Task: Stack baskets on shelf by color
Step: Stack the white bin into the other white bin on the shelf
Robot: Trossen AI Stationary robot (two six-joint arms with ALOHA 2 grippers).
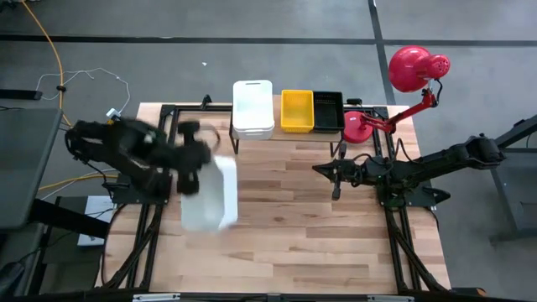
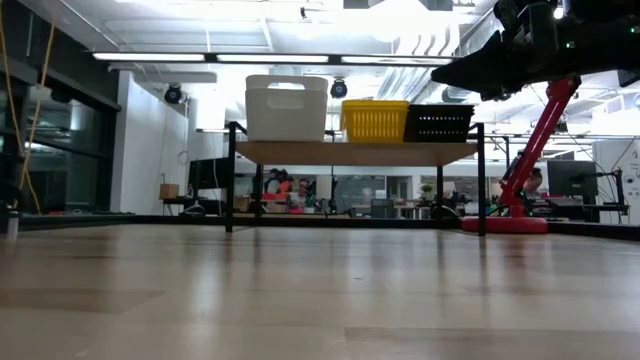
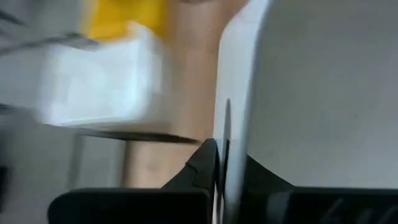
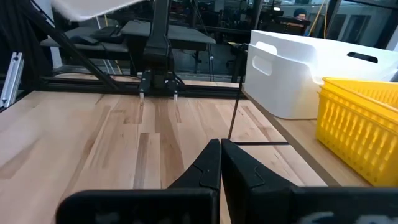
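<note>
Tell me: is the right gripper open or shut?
Shut. In its wrist view the right gripper has both fingertips pressed together, holding nothing.

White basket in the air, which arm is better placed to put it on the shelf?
Left. The left hand already grips the white basket by its wall, near the white stack on the shelf. The right hand is shut and empty.

The left arm reaches in from the table's left edge, wrist raised above the surface, and the left gripper [image 1: 198,168] has its fingers [image 3: 208,163] pinched on the wall of a white basket [image 1: 210,195]. The right arm is raised and stretched toward the table's middle, the right gripper [image 1: 336,180] closed with fingertips together, holding nothing.
</note>
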